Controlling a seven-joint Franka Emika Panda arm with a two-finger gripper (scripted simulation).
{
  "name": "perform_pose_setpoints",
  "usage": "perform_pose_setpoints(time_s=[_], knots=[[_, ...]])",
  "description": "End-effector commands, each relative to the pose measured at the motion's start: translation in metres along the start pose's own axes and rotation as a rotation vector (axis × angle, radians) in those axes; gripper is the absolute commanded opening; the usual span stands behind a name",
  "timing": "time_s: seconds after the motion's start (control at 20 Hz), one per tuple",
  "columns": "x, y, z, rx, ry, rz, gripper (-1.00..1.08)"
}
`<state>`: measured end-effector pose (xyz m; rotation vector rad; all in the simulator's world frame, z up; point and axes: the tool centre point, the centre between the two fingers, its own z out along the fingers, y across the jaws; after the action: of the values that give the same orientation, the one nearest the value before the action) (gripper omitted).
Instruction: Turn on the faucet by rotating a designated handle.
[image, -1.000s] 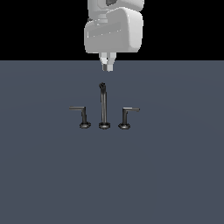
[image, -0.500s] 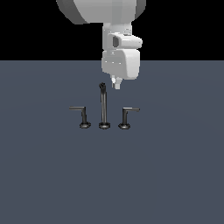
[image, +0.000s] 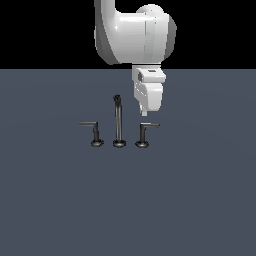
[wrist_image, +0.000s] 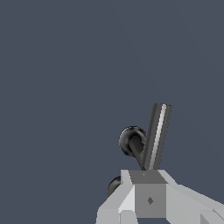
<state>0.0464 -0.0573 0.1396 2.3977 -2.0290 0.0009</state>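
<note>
Directly beneath the gripper (image: 144, 113) lies the designated handle (image: 146, 129), its arm running level toward the exterior view's right, the gripper just above its post. Whether the jaws are parted, I cannot tell.

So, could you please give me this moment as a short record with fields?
surface: plain dark grey floor
faucet: spout in the middle, a lever on each side
designated handle, arm pointing to the exterior view's right, untouched
other lever, arm pointing to the exterior view's left
gripper: just above the designated handle, not touching; open or shut cannot be told
wrist view: handle arm right ahead of the gripper
</note>
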Motion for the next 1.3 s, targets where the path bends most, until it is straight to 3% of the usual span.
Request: perform_pose_setpoints(time_s=[0.0, 0.4, 0.85, 1.25], knots=[[0.012, -0.007, 0.013, 0.000, 0.001, 0.053, -1.00], [0.035, -0.018, 0.038, 0.000, 0.001, 0.156, -1.00], [0.040, -0.019, 0.042, -0.001, 0.000, 0.173, -1.00], [0.047, 0.006, 0.042, -0.001, 0.000, 0.173, -1.00]])
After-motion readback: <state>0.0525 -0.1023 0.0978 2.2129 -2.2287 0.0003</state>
